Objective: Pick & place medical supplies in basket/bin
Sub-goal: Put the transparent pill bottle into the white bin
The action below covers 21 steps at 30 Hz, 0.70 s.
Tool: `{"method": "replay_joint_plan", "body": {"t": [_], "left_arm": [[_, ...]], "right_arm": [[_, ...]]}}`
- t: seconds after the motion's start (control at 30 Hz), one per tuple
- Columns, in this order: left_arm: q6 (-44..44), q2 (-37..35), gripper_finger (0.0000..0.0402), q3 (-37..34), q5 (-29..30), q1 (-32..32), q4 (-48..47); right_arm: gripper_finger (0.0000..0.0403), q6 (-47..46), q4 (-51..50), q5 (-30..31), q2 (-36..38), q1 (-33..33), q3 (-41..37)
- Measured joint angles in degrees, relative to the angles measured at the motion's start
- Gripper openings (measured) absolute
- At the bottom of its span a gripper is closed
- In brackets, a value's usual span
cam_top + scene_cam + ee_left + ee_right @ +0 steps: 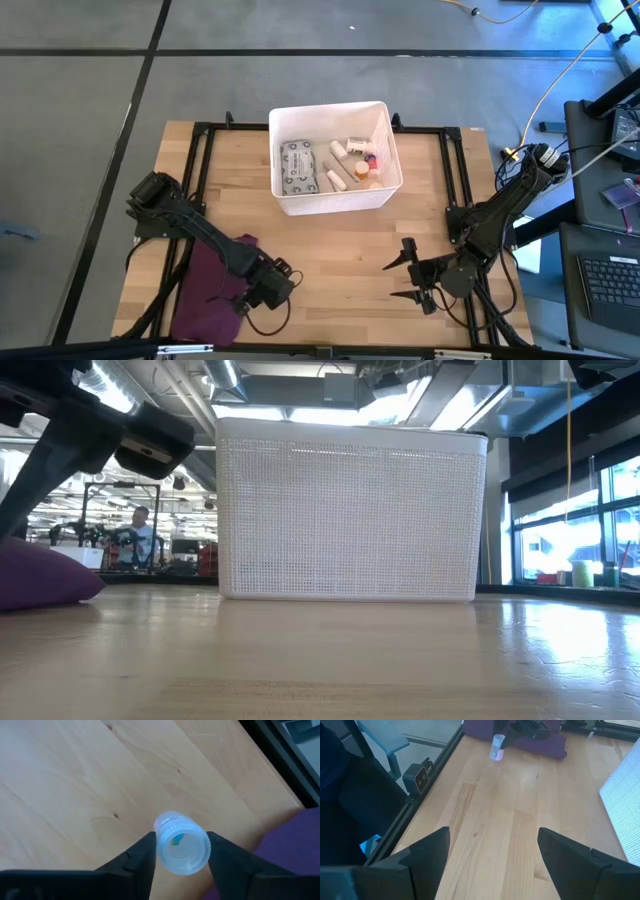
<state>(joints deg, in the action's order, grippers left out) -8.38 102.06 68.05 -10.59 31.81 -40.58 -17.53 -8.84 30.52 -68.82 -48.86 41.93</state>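
The white bin [335, 203] stands at the table's far middle and fills the low view [350, 510]. It holds the grey-green packet [299, 167] and several small white bottles and tubes [350, 160]. My left gripper [283, 278] is near the table's front edge, beside the maroon cloth [210, 290]. It is shut on a small clear bottle [181, 851], which also shows in the right wrist view [497, 747]. My right gripper [408, 278] is open and empty over the near right of the table, its fingers [492, 835] spread wide. My left gripper pinches the small clear bottle by its two opposite sides [161, 851] between its two fingers. The fingers come from above, slanting down. The bottle stands upright between them [497, 747]. I cannot tell whether its lower end touches the table.
The maroon cloth [295, 845] lies flat at the near left, right beside the held bottle. Bare wood stretches between both grippers and the bin. Black frame rails [455, 170] run along the table's sides. A person shows far off in the room [140, 530].
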Motion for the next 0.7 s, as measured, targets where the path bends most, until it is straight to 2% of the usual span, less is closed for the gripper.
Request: {"method": "replay_joint_plan", "body": {"t": [0.13,0.33,0.57,0.7], "left_arm": [[-1.01,0.0,0.0135,1.88,0.0,-0.9,-1.97],[-4.37,-0.02,0.0141,8.5,3.75,-3.3,-12.0],[-9.4,-0.02,0.0143,19.87,18.63,-8.92,-17.94],[-14.16,-0.04,0.0143,28.05,24.28,-13.22,-18.77]], "right_arm": [[0.0304,0.02,0.0,0.0,0.0,-0.02,0.0],[0.0304,0.02,0.0,0.0,0.0,-0.02,0.0],[0.0304,0.02,0.0,0.0,0.0,-0.02,0.0],[0.0304,-0.01,0.0,0.0,0.0,0.0,0.0]]}}
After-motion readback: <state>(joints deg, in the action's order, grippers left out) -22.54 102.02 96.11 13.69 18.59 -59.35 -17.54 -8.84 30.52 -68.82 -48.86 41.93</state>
